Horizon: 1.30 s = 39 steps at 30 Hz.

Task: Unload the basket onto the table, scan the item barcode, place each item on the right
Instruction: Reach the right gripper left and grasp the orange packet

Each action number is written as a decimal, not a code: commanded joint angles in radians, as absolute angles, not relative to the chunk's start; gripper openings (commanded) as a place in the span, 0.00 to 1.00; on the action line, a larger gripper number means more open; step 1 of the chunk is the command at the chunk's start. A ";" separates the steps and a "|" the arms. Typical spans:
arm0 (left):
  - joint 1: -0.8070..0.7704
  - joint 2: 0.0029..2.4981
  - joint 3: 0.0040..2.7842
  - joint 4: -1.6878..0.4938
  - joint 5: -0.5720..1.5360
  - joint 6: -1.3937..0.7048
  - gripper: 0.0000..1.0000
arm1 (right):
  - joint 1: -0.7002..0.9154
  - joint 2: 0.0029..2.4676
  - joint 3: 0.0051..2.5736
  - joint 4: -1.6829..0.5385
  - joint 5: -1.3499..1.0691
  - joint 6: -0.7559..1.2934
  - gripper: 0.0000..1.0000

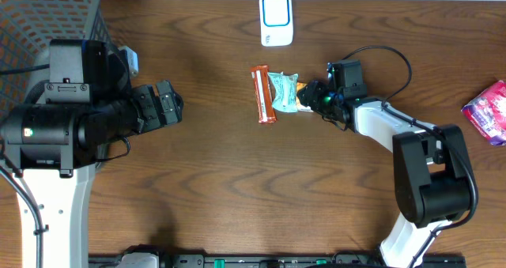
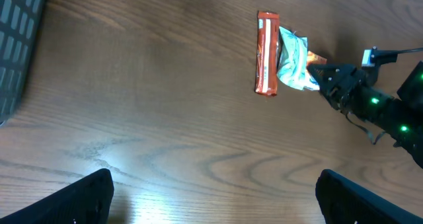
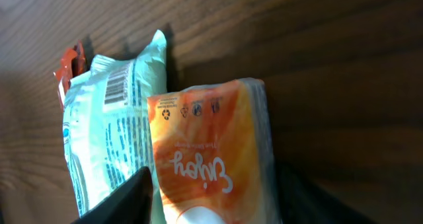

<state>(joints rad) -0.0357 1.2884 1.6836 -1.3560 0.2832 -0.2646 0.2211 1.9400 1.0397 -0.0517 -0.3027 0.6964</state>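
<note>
1. One wire basket stands at the far left corner of the table. The left arm covers much of it, so its contents cannot be told.
2. There are two arms, one white scanner and four wrapped items.
3. Three of the items huddle near the middle of the table: a red bar, a pale green packet and an orange packet. The fourth, a pink packet, lies alone at the right edge, well apart from them.
4. The scanner sits at the far edge, beyond the cluster and apart from it.
5. The right gripper reaches in from the right, and its fingers straddle the orange packet, one on each long side.
6. The orange packet lies on the wood just right of the green packet and touches it.
7. In the right wrist view the orange packet's long axis runs along the fingers, with its free end pointing away from the gripper, toward the far edge of the table. Its print reads upside down there, and small recycling marks sit at the free end.
8. The green packet shows a barcode face up.
9. The red bar's long axis runs near to far.
10. The left gripper hangs over bare wood on the left, fingers spread wide with nothing between them.
</note>
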 commanded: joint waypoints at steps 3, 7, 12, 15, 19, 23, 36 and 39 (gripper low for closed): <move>-0.039 1.289 1.700 -1.356 0.287 -0.255 0.98 | 0.206 2.025 1.015 -0.080 -0.358 0.713 0.07; -0.039 1.289 1.700 -1.356 0.287 -0.255 0.98 | 0.148 2.017 1.028 -0.070 -0.517 0.690 0.01; -0.039 1.289 1.700 -1.356 0.287 -0.255 0.98 | 0.029 2.008 1.036 -0.014 -0.885 0.613 0.01; -0.039 1.289 1.700 -1.356 0.287 -0.255 0.98 | -0.054 2.008 1.036 0.077 -1.175 0.596 0.01; -0.039 1.289 1.700 -1.356 0.287 -0.255 0.98 | -0.118 2.008 1.036 0.235 -1.492 0.597 0.01; -0.039 1.289 1.700 -1.356 0.287 -0.255 0.98 | -0.123 2.008 1.035 0.289 -1.562 0.624 0.01; -0.039 1.289 1.700 -1.356 0.287 -0.255 0.98 | -0.030 2.008 1.035 0.306 -1.351 0.730 0.01; -0.039 1.289 1.700 -1.356 0.287 -0.255 0.98 | -0.004 2.006 1.040 0.307 -1.151 0.795 0.02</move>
<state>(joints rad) -0.0357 1.2884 1.6836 -1.3560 0.2836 -0.2646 -0.0265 2.0048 1.0370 0.3046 -1.3537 0.7151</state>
